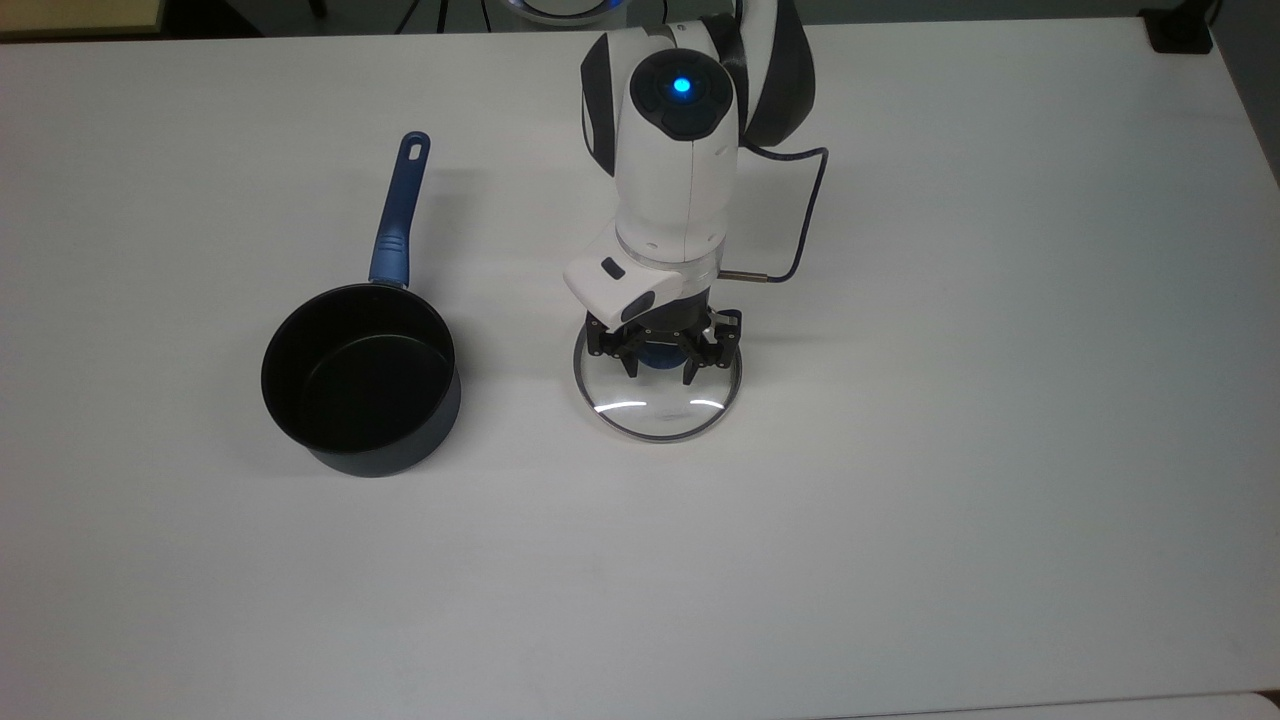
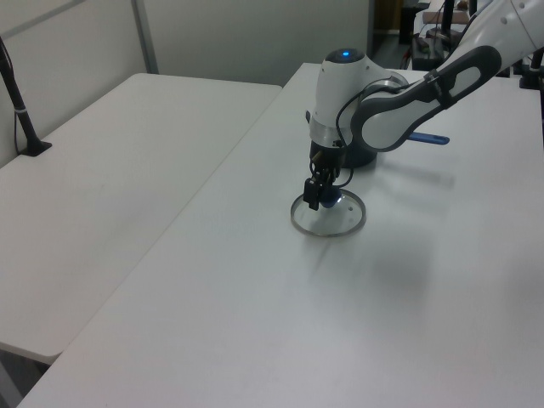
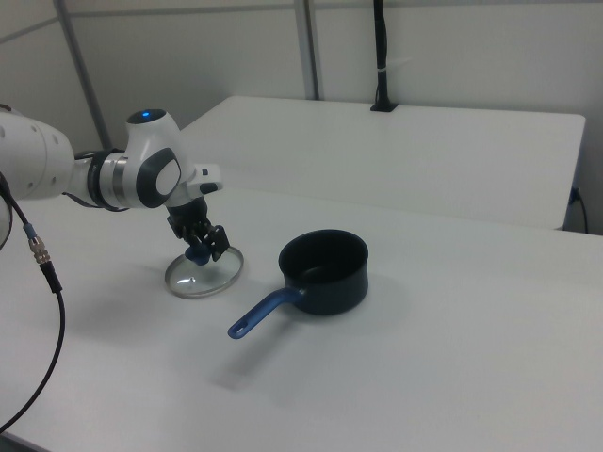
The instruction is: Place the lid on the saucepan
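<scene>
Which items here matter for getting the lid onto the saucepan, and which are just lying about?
Job: lid, saucepan, gripper with its jaws around the lid's blue knob.
Lying about: black post on the neighbouring table, black cable.

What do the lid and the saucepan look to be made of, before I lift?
The lid: clear glass, probably, since the table shows through it and it glints; thin shiny rim, likely metal; blue knob, perhaps plastic. The saucepan: likely coated metal, dark matte body and black inside; blue handle looks plastic.
</scene>
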